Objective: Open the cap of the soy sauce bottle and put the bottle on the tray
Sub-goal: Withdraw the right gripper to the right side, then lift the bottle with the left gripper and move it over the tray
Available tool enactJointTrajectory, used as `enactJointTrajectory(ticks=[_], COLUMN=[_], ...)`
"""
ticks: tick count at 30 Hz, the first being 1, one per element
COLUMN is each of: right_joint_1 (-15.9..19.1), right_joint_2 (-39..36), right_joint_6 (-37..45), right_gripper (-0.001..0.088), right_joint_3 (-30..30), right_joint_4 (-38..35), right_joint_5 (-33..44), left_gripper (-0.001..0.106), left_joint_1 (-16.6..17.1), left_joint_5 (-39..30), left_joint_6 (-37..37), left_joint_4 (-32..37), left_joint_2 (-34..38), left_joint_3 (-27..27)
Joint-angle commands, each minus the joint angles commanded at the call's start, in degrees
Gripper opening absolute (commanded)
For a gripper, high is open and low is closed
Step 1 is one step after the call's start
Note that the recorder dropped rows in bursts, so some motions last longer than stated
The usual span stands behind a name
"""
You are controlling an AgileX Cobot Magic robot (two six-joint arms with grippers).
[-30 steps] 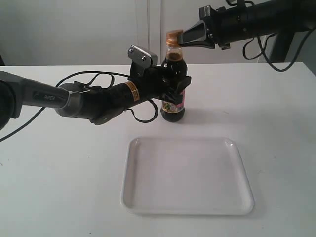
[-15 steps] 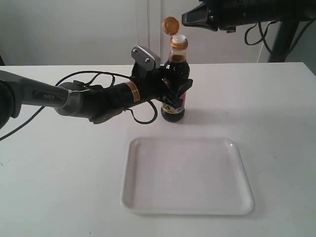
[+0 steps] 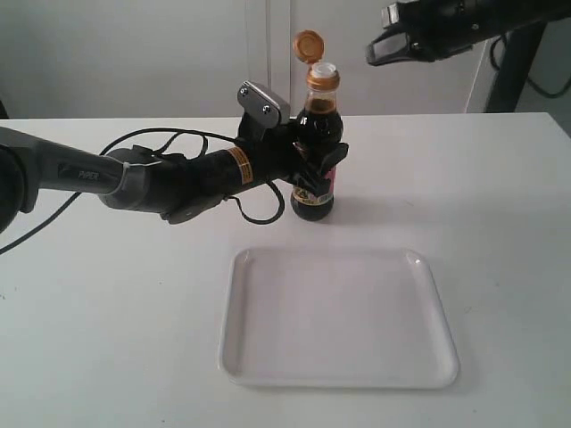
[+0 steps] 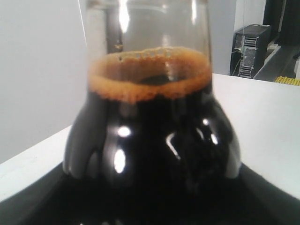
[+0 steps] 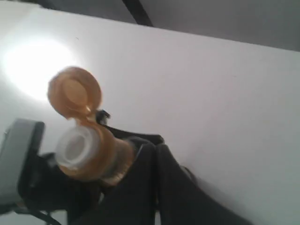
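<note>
**Cap flipped open, bottle clamped on the worktop behind the tray**

You have the soy sauce bottle (image 3: pixel 315 156) standing upright on the white worktop (image 3: pixel 107 312), just behind the far rim of the tray (image 3: pixel 339 374) and not touching it. The left tool (image 3: pixel 314 160) is clamped around the bottle's body at label height; in the left wrist view the dark glass (image 4: pixel 150 150) fills the picture, foam ringing the liquid line. The cap (image 3: pixel 312 55) is open: its hinged lid stands up and back to the left, and the white spout (image 5: pixel 75 147) shows from above in the right wrist view.

Your right tool (image 3: pixel 379 52) hangs high to the right of the cap, well clear of it; its tips are together.

Room to move: the tray is bare, with open worktop on its left, right and near sides. The gap between bottle and tray rim is short and unobstructed. A black cable (image 3: pixel 254 214) loops beside the left arm, near the bottle's base.

Against half a second ago, the right tool has drawn away to the right and slightly down; bottle, lid and left tool have not shifted.
</note>
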State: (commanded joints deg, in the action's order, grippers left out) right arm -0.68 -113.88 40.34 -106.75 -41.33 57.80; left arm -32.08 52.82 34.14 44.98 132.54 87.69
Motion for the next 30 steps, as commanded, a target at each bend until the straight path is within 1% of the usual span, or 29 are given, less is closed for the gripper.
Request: enactJointTrajectory(ticks=[2, 5, 9, 11, 14, 17, 19, 21, 24, 27, 30], right_joint_1=[0.00, 0.00, 0.00, 0.00, 0.00, 0.00, 0.00, 0.00, 0.00, 0.00, 0.00], right_joint_2=[1.22, 2.87, 4.99, 6.30, 9.21, 13.04, 15.75, 18.73, 23.81, 29.55, 35.31], right_joint_6=[-3.63, -9.43, -15.65, -18.61, -21.35, -23.56, -24.00, -24.00, -23.74, -23.63, -24.01], right_gripper=[0.0000, 0.0000, 0.0000, 0.0000, 0.0000, 0.0000, 0.0000, 0.0000, 0.0000, 0.0000, 0.0000], right_joint_3=[0.00, 0.21, 0.21, 0.86, 5.02, 11.50, 16.15, 20.46, 27.01, 34.48, 41.62], right_joint_4=[7.47, 16.36, 25.36, 29.42, 33.78, 35.92, 35.93, 35.35, 33.45, 33.34, 33.34], right_joint_5=[0.00, 0.00, 1.13, 1.59, -0.51, -4.55, -6.13, -6.56, -7.07, -10.87, -12.72], left_gripper=[0.000, 0.000, 0.000, 0.000, 0.000, 0.000, 0.000, 0.000, 0.000, 0.000, 0.000], left_joint_1=[0.00, 0.00, 0.00, 0.00, 0.00, 0.00, 0.00, 0.00, 0.00, 0.00, 0.00], left_joint_5=[0.00, 0.00, 0.00, 0.00, 0.00, 0.00, 0.00, 0.24, 0.73, 1.13, 1.13], left_joint_6=[0.78, 1.01, 1.18, 2.73, 3.43, 3.85, 5.03, 5.04, 4.64, 4.64, 4.64], left_joint_4=[0.00, 0.00, 0.00, 0.12, 0.12, 0.40, 1.87, 3.55, 3.59, 3.49, 3.49], left_joint_2=[0.00, 0.00, 0.00, 0.00, 0.00, 0.00, -0.14, -0.72, -2.19, -3.42, -4.37], left_joint_3=[0.00, 0.00, 0.00, 0.00, 0.00, 0.00, 0.00, 0.00, 0.00, 0.00, 0.00])
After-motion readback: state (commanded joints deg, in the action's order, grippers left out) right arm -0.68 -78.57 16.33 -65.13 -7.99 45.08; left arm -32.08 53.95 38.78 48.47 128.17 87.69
